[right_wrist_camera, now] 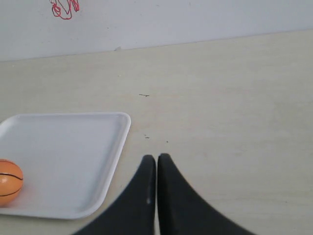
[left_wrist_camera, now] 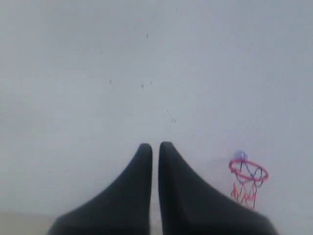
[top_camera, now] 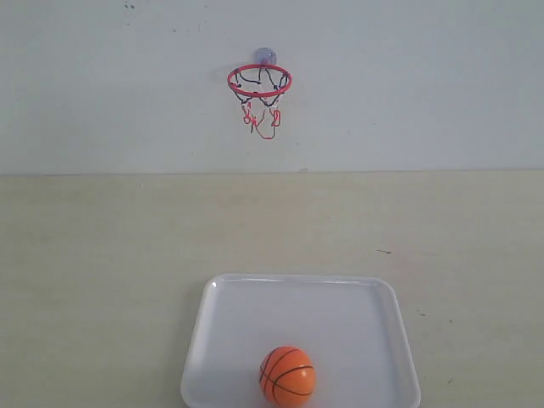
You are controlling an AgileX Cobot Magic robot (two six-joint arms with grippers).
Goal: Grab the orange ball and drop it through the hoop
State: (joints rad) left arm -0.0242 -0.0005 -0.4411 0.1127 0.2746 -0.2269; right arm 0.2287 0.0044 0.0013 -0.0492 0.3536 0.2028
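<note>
The orange ball [top_camera: 287,376] lies in the white tray [top_camera: 340,314] near its front edge; it also shows at the edge of the right wrist view as the orange ball [right_wrist_camera: 10,182]. The hoop [top_camera: 259,82] hangs on the back wall by a clear suction cup, its net dangling. The hoop [left_wrist_camera: 248,172] also appears in the left wrist view. My left gripper [left_wrist_camera: 155,147] is shut and empty, facing the wall. My right gripper [right_wrist_camera: 156,158] is shut and empty over the table, beside the tray [right_wrist_camera: 73,147]. Neither gripper shows in the exterior view.
The beige table [top_camera: 102,246] runs back to the pale wall [top_camera: 425,85]. Only the net's red loops [right_wrist_camera: 63,9] show in the right wrist view.
</note>
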